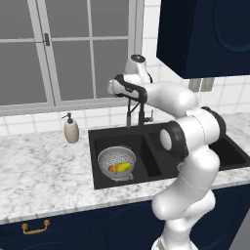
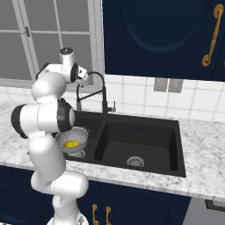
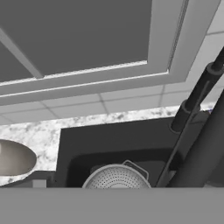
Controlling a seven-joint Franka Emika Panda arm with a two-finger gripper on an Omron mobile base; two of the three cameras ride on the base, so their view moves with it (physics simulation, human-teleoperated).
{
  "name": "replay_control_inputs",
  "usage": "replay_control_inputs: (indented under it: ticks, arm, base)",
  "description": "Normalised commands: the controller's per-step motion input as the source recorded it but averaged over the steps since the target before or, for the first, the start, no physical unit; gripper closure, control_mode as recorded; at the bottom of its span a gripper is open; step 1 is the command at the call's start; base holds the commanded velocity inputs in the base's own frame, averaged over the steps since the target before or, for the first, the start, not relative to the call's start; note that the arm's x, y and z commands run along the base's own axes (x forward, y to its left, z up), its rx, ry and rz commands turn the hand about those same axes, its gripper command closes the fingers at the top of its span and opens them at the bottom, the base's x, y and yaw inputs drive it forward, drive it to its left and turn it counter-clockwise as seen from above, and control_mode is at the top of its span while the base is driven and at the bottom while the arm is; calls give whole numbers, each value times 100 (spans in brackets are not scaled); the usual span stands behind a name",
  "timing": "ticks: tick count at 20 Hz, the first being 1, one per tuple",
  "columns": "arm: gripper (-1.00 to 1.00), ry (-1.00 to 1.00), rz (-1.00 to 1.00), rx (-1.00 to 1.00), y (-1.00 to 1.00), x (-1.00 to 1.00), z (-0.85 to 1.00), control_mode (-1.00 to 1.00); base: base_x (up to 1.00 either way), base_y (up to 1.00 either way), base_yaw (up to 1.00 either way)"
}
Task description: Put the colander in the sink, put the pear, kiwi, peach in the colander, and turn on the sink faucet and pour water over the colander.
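I read the first 2 steps as mostly done. The colander (image 1: 116, 163) sits in the left basin of the sink (image 1: 151, 134), and I can make out fruit inside it: the yellow-green pear (image 1: 123, 167) and, touching it, a small reddish-orange ball I take to be the peach (image 1: 112, 168). The kiwi I cannot pick out; it may be hidden behind the other 2, so I would not count it as in yet.

What is left is the water. I see no stream from the sink faucet (image 2: 99, 90), so I judge the tap to be off.

The arm is raised high over the back of the sink, with the hand close to the faucet's arch and neck (the hand view has the dark tube (image 3: 194, 98) running right alongside). The gripper (image 1: 131, 101) is mostly masked by the wrist and the faucet, but its fingers stand spread as wide as they go, with nothing between them.

The soap bottle (image 1: 71, 130) stands on the counter (image 1: 44, 171), just left of the sink.
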Motion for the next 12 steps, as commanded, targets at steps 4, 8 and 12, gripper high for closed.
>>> replay_control_inputs:
  ticks: [4,8,12]
  arm:
    - [-100,2,0,0,6,24,0,-100]
    - [-100,1,-9,0,-39,-18,24,-100]
    - [-100,0,-19,0,-98,-29,78,-100]
  base:
    - [0,0,0]
    - [0,0,0]
    - [0,0,0]
